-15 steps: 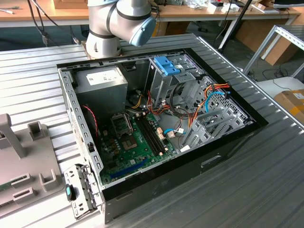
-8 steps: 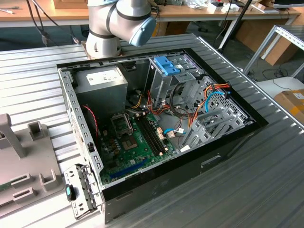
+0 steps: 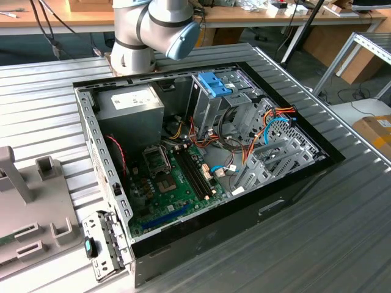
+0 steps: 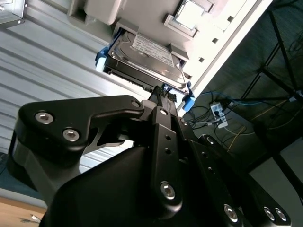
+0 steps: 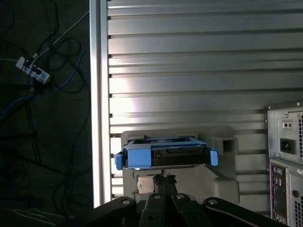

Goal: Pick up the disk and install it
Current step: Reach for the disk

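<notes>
Gripper (image 5: 166, 178) was clenched, with nothing between its jaws. The disk (image 5: 165, 153) stood just ahead of its tips, apparently not touching, seated on edge in a grey holder (image 5: 222, 182) on the ribbed metal table (image 5: 189, 71). The long axis ran crosswise to the gripper's reach, one long edge facing it. Body was dark grey metal, white label (image 4: 151, 49) facing sideways, framed by a light blue bracket (image 5: 138, 156). The arm (image 3: 153, 30) stood at the upper middle of the exterior view.

Even, bright light in the exterior view; glare streaks the ribbed table (image 5: 189, 71) in the first wrist view.
</notes>
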Tool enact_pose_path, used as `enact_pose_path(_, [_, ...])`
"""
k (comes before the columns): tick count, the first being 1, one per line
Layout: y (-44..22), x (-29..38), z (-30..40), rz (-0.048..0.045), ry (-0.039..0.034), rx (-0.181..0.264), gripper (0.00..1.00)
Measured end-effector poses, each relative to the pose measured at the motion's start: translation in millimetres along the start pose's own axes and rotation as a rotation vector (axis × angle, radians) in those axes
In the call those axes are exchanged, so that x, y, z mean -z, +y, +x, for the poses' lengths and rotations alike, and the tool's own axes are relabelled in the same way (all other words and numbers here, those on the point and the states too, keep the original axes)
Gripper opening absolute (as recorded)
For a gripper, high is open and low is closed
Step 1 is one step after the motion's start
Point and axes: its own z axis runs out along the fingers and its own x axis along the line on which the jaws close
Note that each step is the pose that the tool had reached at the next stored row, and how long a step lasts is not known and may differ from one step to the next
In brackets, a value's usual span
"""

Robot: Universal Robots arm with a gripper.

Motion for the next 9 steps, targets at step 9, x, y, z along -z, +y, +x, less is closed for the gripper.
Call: enact_pose_path(9, [5.1, -14.0, 12.2, -0.0001, -0.0029, 0.000, 0.11])
